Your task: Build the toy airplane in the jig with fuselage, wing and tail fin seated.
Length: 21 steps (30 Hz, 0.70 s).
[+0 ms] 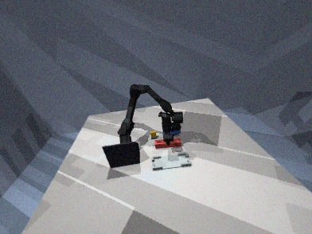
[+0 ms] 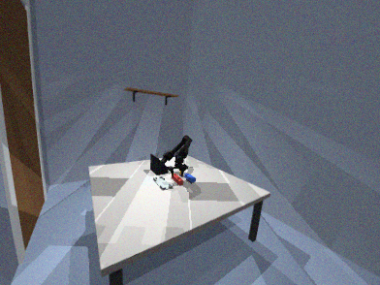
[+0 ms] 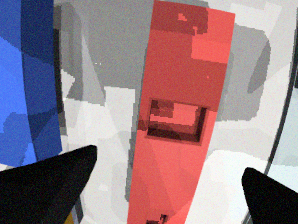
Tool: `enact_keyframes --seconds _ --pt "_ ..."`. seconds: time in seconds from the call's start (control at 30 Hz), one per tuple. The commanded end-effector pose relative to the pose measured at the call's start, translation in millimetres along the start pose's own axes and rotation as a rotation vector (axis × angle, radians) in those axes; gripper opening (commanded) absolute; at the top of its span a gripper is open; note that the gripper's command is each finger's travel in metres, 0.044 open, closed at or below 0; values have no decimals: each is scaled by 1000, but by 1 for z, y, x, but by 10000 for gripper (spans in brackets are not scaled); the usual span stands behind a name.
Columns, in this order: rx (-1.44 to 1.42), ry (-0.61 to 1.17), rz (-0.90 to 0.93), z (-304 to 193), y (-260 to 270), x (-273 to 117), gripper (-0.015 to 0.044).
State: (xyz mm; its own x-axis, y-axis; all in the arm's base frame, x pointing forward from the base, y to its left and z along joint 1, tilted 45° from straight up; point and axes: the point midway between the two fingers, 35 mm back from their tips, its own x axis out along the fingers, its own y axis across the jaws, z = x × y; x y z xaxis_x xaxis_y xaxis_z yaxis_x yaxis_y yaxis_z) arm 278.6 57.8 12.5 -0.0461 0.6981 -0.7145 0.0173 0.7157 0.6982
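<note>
The red fuselage [image 1: 160, 144] [image 2: 177, 179] [image 3: 175, 75] lies on the table, outside the jig; its large socket and a smaller one near the lower edge of the wrist view face up. My gripper [image 1: 169, 142] [image 3: 172, 165] is open and empty, low above the fuselage, with one finger to each side of it in the wrist view. The blue wing [image 1: 175, 133] [image 2: 190, 177] [image 3: 12, 95] lies beyond the fuselage, partly behind the gripper in the top view. The yellow tail fin [image 1: 153, 134] stands behind the fuselage's left end, mostly cut off in the wrist view. The pale jig [image 1: 161, 163] [image 2: 161, 182] [image 3: 290, 130] holds no part.
A black upright panel [image 1: 122, 155] [image 2: 157, 165] stands left of the jig, near the arm's base. The jig has raised dark corner pieces. The wing and the jig lie on opposite sides of the fuselage, close to the open fingers in the wrist view.
</note>
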Motion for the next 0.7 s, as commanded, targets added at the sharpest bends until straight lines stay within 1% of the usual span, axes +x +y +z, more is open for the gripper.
enact_keyframes --seconds 0.0,0.67 --pt "5 5 4 -1 1 8 440" --pt "5 5 7 -3 1 40 440"
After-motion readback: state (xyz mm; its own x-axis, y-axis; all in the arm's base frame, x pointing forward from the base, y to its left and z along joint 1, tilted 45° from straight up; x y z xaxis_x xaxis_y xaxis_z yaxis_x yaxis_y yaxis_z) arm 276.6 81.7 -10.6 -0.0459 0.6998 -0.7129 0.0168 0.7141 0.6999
